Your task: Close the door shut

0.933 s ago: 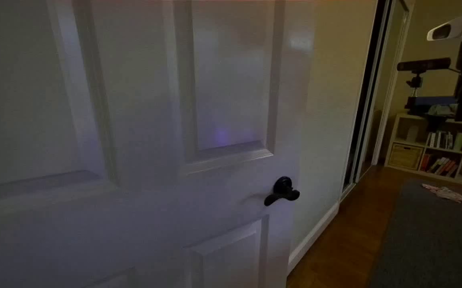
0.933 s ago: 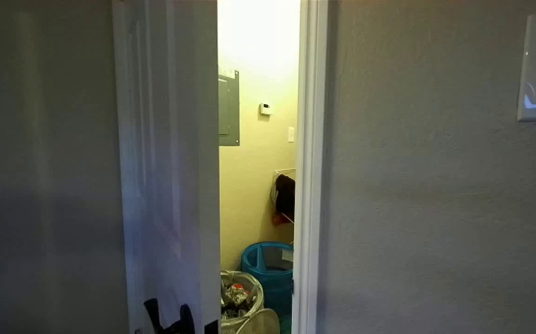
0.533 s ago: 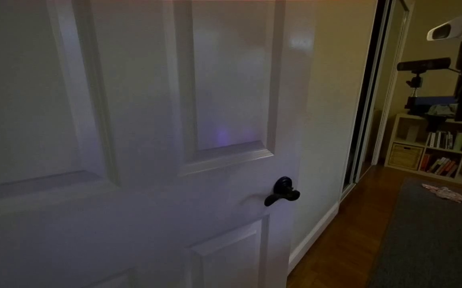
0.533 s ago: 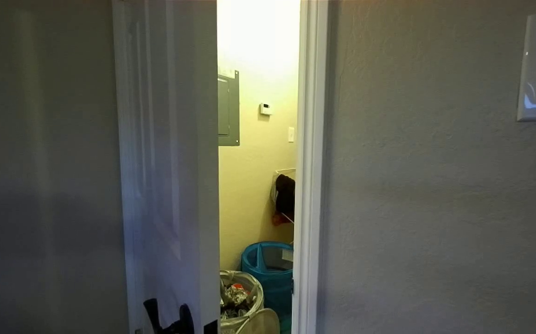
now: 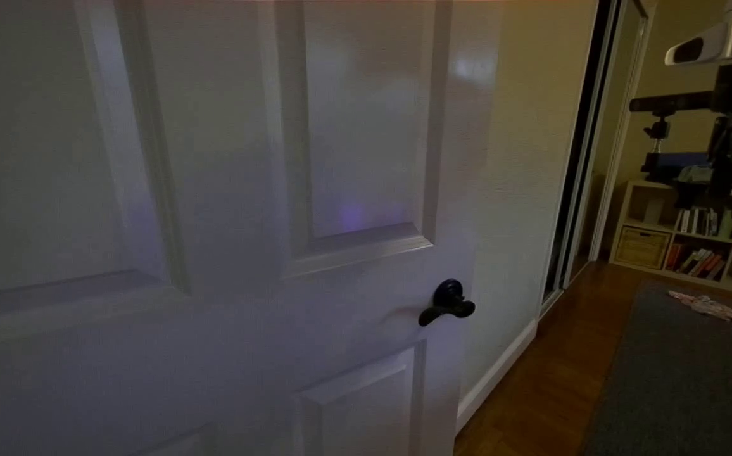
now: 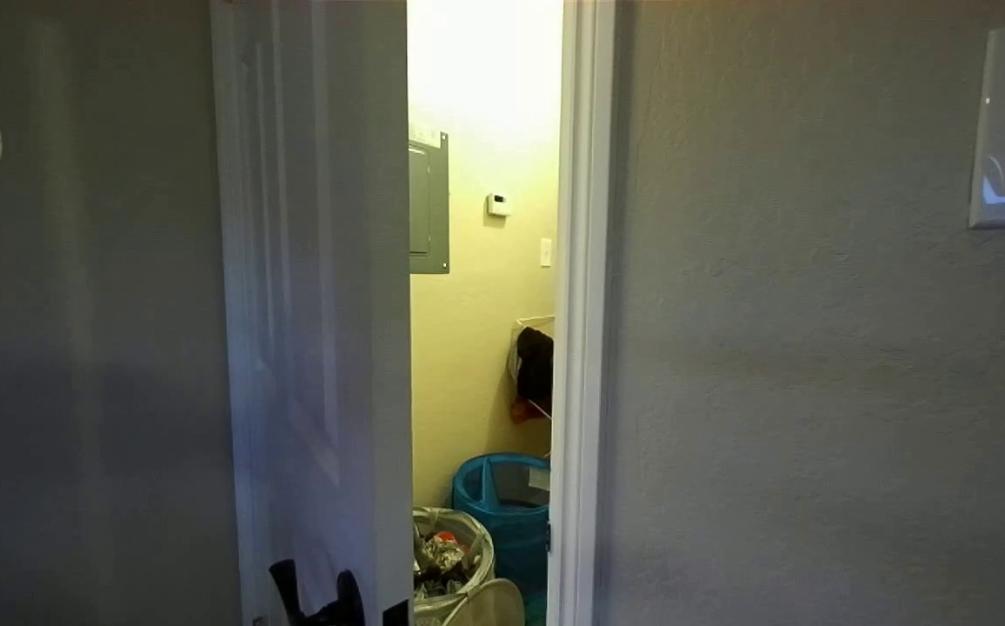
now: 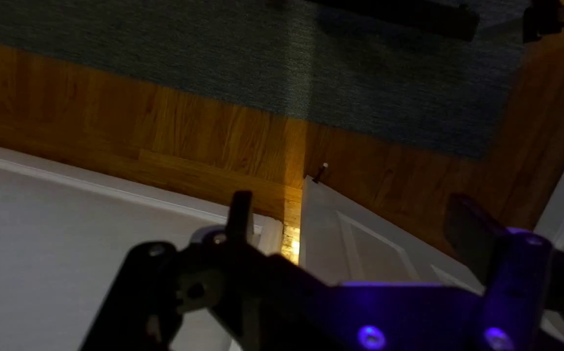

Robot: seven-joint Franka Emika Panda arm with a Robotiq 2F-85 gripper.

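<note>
You are looking at a rough grey wall, and bright yellow light is washing over a pale wall further back. A dark grey rug is covering part of the brown wooden floor, and a low pale cube shelf is holding multicoloured books and a tan wicker basket.

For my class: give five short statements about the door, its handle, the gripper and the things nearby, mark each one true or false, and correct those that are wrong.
1. The door stands ajar, leaving a gap beside the door frame. True.
2. The lever handle is black. True.
3. The gripper is shut on the lever handle. False: the gripper is open and apart from the lever handle.
4. A cloth lies on the rug. True.
5. The blue hamper stands on the rug. False: the blue hamper is in the lit room seen past the door.
</note>
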